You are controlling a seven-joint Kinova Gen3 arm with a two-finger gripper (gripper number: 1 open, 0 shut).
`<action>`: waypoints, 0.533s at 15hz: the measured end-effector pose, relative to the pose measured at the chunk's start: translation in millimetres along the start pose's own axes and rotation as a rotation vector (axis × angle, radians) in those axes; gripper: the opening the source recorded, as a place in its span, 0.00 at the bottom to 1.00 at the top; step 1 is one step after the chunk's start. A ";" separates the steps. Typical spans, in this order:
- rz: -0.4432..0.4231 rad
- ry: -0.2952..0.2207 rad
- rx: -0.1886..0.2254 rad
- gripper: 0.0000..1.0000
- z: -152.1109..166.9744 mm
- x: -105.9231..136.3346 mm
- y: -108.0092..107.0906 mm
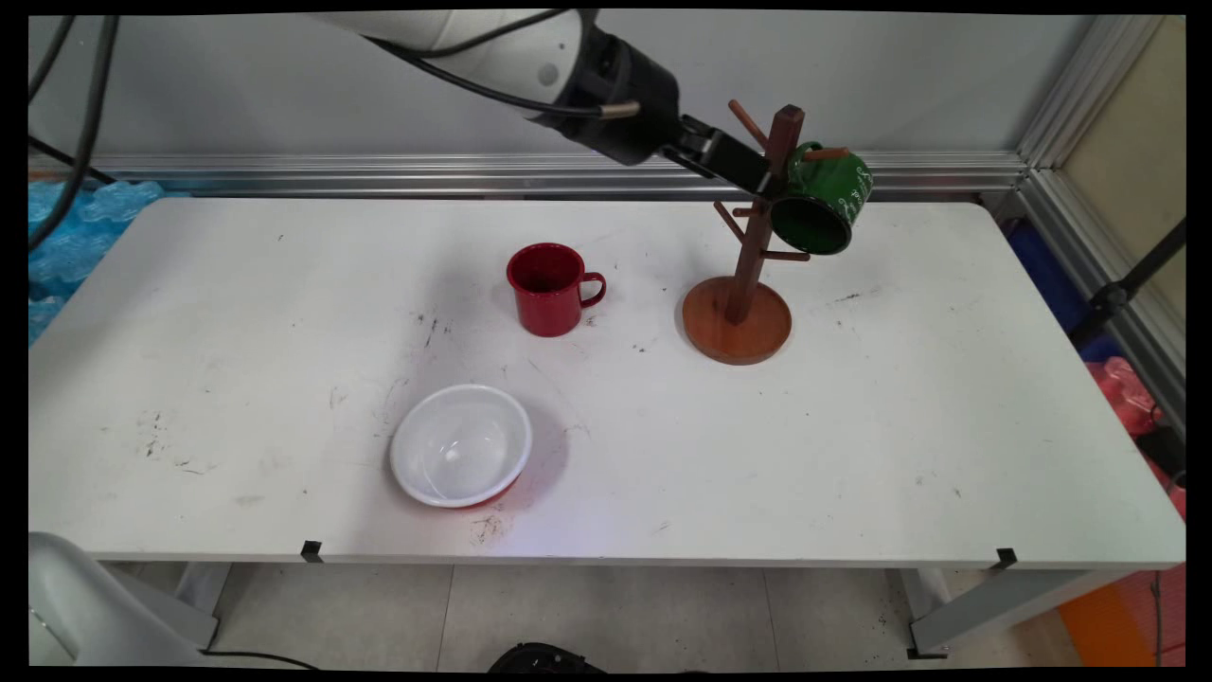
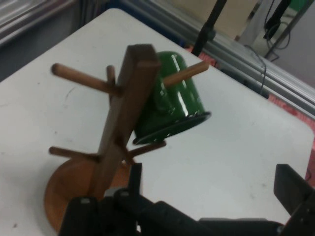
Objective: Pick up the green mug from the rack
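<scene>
- Gripper (image 1: 757,180): black, two-fingered, on the white arm reaching in from the upper left. It is raised off the bench beside the top of the mug tree. In the hand view its fingers (image 2: 294,189) stand wide apart with nothing between them: released.
- Mug tree (image 1: 753,248): dark wooden post with pegs angled out at several heights, upright on a round wooden base. It stands on the right-centre part of the bench, toward the far edge. The gripper is just beside its upper post, on the left side in the main view.
- Green mug (image 1: 820,201): glossy enamel with pale lettering on its side. It hangs by its handle from an upper peg on the tree's right side, tilted with its mouth facing down and toward the near side. It is the thing nearest the gripper after the mug tree; whether they touch cannot be told.
- Red mug (image 1: 549,289): upright on the bench, handle to the right, well left of the tree's base.
- White bowl (image 1: 461,444): upright, with a red underside showing at its lower rim, near the front edge, below and left of the red mug.
- Bench (image 1: 947,426): white, scuffed with dark marks.
</scene>
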 end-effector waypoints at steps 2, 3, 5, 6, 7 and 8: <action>-0.010 0.025 -0.011 1.00 7.6 -1.0 7.1; -0.015 0.035 -0.014 1.00 10.6 -1.8 9.8; -0.024 0.048 -0.018 1.00 15.2 -3.8 14.0; -0.032 0.056 -0.021 1.00 18.6 -5.5 16.9; -0.041 0.064 -0.023 1.00 21.9 -7.2 19.5; -0.048 0.069 -0.024 1.00 24.6 -8.7 21.4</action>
